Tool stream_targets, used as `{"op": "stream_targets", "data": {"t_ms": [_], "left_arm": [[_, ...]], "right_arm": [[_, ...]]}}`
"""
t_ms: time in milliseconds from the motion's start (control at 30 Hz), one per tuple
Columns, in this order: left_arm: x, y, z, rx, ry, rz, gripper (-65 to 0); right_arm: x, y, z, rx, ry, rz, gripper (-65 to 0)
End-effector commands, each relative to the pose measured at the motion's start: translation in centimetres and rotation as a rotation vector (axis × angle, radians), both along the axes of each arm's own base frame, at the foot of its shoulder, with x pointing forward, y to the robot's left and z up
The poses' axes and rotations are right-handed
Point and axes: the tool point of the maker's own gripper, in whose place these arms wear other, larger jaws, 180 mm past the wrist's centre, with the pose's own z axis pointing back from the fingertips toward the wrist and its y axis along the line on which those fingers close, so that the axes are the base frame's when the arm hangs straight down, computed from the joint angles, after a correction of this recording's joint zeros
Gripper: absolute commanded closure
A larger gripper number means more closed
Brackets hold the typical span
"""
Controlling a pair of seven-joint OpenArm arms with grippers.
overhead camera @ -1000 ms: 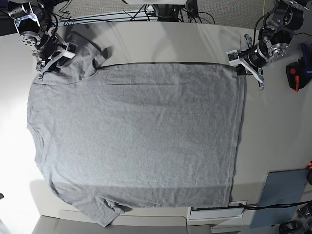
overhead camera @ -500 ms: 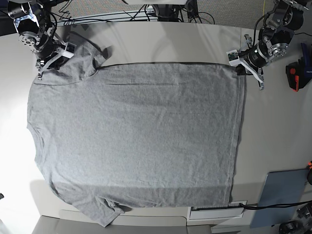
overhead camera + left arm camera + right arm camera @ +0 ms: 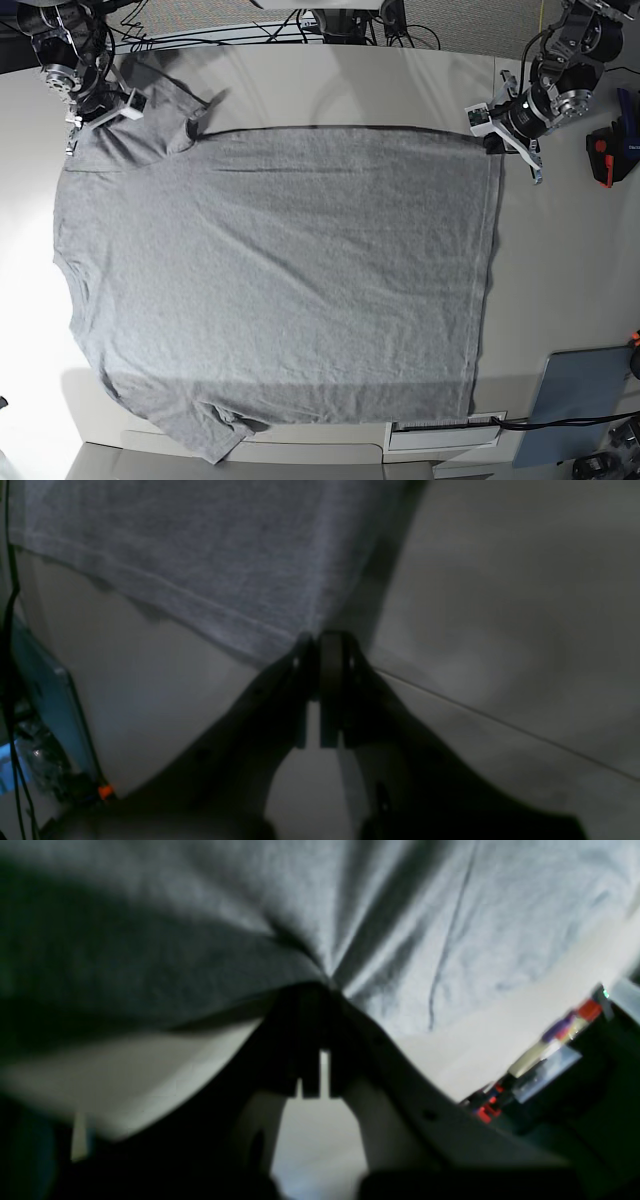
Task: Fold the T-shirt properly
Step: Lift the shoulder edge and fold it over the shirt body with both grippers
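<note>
The heather-grey T-shirt (image 3: 280,280) lies spread flat on the table (image 3: 570,260), plain side up, collar to the left and hem to the right. My left gripper (image 3: 492,143) is shut on the hem's far corner (image 3: 280,630) at the upper right in the base view. My right gripper (image 3: 80,135) is shut on the shoulder cloth (image 3: 320,960) by the far sleeve at the upper left. The cloth puckers at its jaws in the right wrist view. No lettering shows.
A blue-grey pad (image 3: 580,400) lies at the lower right, and also shows in the left wrist view (image 3: 45,710). A white power strip (image 3: 445,433) sits at the front edge. Red-and-black tools (image 3: 605,160) lie at the far right. Cables (image 3: 290,25) run along the back.
My right gripper has just closed on the shoulder cloth. My left gripper has held almost still on the hem corner.
</note>
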Motion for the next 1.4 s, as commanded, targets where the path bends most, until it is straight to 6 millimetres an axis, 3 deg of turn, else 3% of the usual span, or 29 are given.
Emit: {"op": "stream_targets", "data": {"t_ms": [0, 267, 400, 633, 700, 833, 967, 1100, 1367], "left_arm": [[-1.0, 0.7, -0.2, 0.024, 0.034, -0.018, 0.0], [-6.6, 2.7, -0.8, 0.087, 0.129, -0.023, 0.0], [-8.3, 3.6, -0.2, 0.144, 0.118, 0.015, 0.0], [-11.6, 3.4, 0.8, 0.153, 0.148, -0.011, 0.0], [-11.0, 3.4, 1.6, 0.146, 0.111, 0.006, 0.0], [-7.9, 3.9, 4.2, 0.103, 0.006, 0.083, 0.0], [-5.6, 4.0, 6.0, 0.012, -0.052, 0.148, 0.0], [-4.3, 4.4, 6.0, -0.004, -0.090, 0.197, 0.0], [-0.4, 3.3, 4.2, -0.181, -0.109, 0.301, 0.0]], "right_arm": [[0.1, -0.6, 1.1, -0.045, -0.008, 0.019, 0.0], [-4.3, -0.4, 2.3, -0.077, 0.066, 0.044, 0.0], [-6.4, 0.0, 2.9, -0.072, 0.101, 0.057, 0.0], [-8.1, 1.3, 4.5, -0.064, 0.116, 0.089, 0.0], [-7.2, 1.2, 5.3, -0.072, 0.082, 0.090, 0.0], [-3.6, -0.1, 8.1, -0.096, -0.105, 0.039, 0.0], [-1.1, -0.4, 9.3, -0.083, -0.192, 0.007, 0.0], [1.6, -0.5, 9.7, -0.017, -0.299, -0.073, 0.0], [5.4, -3.4, 9.1, 0.029, -0.389, -0.204, 0.0]]}}
